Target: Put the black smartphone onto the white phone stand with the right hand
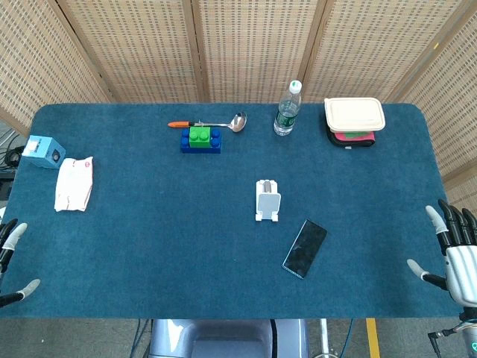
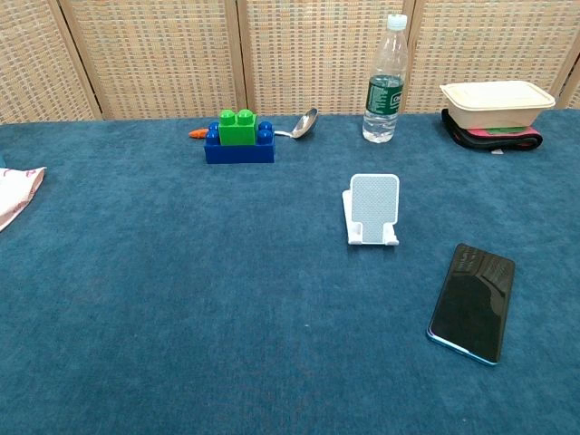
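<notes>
Phone [image 1: 305,247]: one, flat glossy black slab on blue felt table [image 1: 149,246], well left of right hand [image 1: 456,253] fingers, just right of stand [image 1: 267,200]; stand: one, white plastic, upright; right hand fingers spread, released, holding nothing; left hand [image 1: 11,261] at table edge, only fingertips visible, apart, nothing held.

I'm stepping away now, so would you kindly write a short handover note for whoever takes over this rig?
Left hand: at the table's near left edge, fingers apart, holding nothing.
Right hand: at the near right edge, fingers spread, holding nothing.
Black smartphone: lying flat on the blue table cover, screen up, near and to the right of the stand, not touching it.
White phone stand: upright mid-table, nothing on it.
Done: nothing yet.
Left: reach in with the right hand, pick up the smartphone, set it on the stand.
</notes>
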You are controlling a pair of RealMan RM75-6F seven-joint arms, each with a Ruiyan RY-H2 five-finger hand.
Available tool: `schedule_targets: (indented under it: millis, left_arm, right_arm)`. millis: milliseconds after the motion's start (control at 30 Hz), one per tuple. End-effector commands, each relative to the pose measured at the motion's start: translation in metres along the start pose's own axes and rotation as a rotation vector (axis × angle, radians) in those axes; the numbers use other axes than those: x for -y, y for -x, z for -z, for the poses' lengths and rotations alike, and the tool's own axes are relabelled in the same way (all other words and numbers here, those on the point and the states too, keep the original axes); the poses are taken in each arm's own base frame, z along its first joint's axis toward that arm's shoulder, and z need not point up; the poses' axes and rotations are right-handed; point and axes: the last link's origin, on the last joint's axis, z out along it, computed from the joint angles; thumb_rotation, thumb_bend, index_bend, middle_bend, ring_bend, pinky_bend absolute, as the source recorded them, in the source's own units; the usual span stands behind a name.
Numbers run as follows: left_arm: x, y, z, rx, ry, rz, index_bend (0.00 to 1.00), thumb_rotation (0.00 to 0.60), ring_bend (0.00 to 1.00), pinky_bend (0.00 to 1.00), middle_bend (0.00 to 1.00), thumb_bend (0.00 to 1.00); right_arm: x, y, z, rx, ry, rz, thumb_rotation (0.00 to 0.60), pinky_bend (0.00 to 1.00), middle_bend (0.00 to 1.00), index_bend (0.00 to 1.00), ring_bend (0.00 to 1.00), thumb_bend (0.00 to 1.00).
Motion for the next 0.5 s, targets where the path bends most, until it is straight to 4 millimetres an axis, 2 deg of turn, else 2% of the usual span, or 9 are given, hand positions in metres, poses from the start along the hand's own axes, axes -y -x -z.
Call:
schedule_targets:
  millis: [33, 300, 500]
  left_arm:
    - [0.000, 0.000, 0.000, 0.000, 0.000, -0.002, 0.00, 0.600, 0.00, 0.00, 0.00, 0.00]
    - [-0.002, 0.002, 0.000, -0.004, 0.002, -0.008, 0.00, 0.600, 0.00, 0.00, 0.00, 0.00]
    - [-0.002, 0.006, -0.009, -0.003, -0.001, -0.012, 0.00, 0.600, 0.00, 0.00, 0.00, 0.00]
  right_arm:
    - [0.000, 0.000, 0.000, 0.000, -0.001, 0.002, 0.600, 0.00, 0.00, 0.00, 0.00, 0.00]
    - [0.004, 0.002, -0.002, 0.043, -0.051, -0.011, 0.600, 0.00, 0.00, 0.00, 0.00, 0.00]
    - [0.017, 0.019, -0.042, 0.140, -0.316, 0.077, 0.600, 0.01, 0.00, 0.04, 0.00, 0.00]
